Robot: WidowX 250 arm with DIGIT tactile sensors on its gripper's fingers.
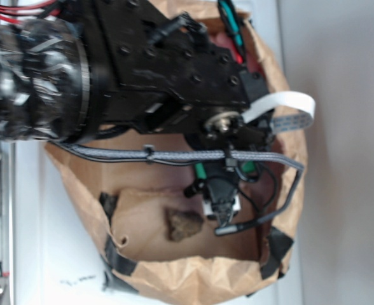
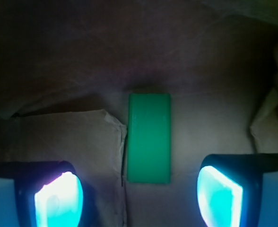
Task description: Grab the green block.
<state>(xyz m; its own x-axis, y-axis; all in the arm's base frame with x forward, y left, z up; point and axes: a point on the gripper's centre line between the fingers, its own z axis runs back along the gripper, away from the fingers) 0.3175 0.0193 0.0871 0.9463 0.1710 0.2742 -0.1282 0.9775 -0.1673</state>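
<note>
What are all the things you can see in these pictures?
Green block: one, bright green, lying flat on the brown paper, between the open gripper fingers in the wrist view.
Rock: one, brown, on the paper floor left of the gripper in the exterior view.
Paper bag: one, brown, crumpled, taped with black, holding everything.
Table: one, white, under the bag.
Arm: one, black, reaching over the bag.
Gripper: one, open, fingers glowing cyan.

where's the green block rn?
Wrist view: green block lies flat on the brown paper, centred between the open pincer's two fingers, just ahead of them. Exterior view: hidden under the arm.
</note>
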